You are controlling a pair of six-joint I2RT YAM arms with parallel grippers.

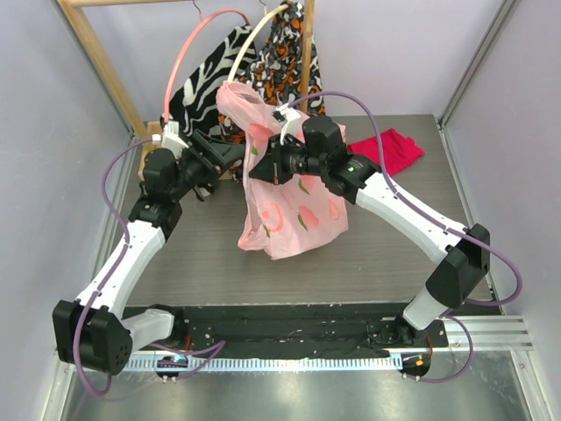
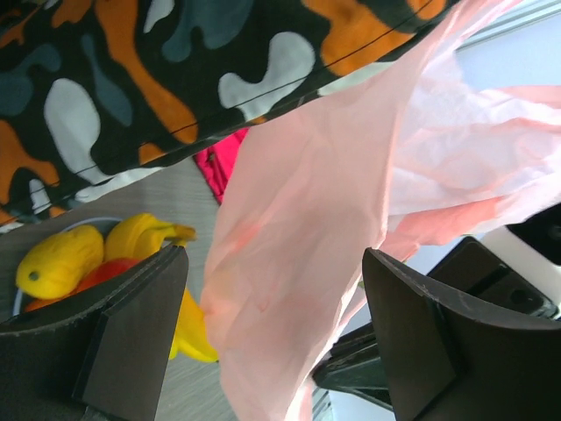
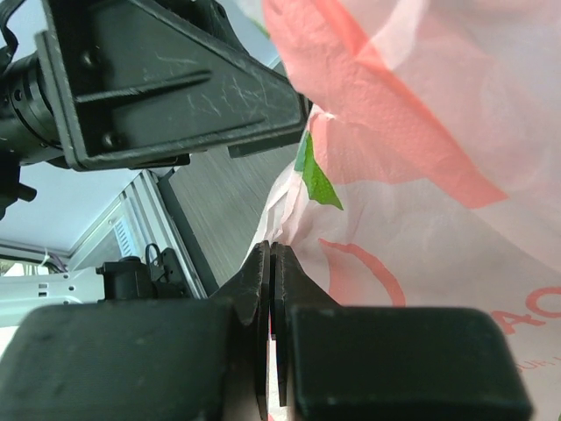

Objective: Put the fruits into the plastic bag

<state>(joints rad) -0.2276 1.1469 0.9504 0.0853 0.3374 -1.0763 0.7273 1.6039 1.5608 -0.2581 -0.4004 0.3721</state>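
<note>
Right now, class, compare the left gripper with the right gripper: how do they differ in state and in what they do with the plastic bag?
The left gripper stands wide open, while the right gripper is shut. The plastic bag hangs loose between the left gripper's fingers, ungripped, whereas the right gripper pinches a thin fold of it. What they share: both are dark and two-fingered, and both meet at the bag's upper part.

plastic bag (image 1: 294, 210): translucent pale pink; darker pink peach prints, small green leaves.
garment (image 1: 285, 61): black ground; orange, white, grey-blue blotches.
second garment (image 1: 203, 83): black-and-white, zebra-like stripes.
cloth (image 1: 396, 149): solid red.
bananas (image 2: 145, 237): yellow.
round fruit (image 2: 60, 261): green-yellow.
apple (image 2: 105, 270): red.
table (image 1: 202, 263): grey wood-grain.
cable (image 1: 104, 180): purple.
hangers: one pink (image 1: 187, 46), one cream (image 1: 250, 42).
</note>
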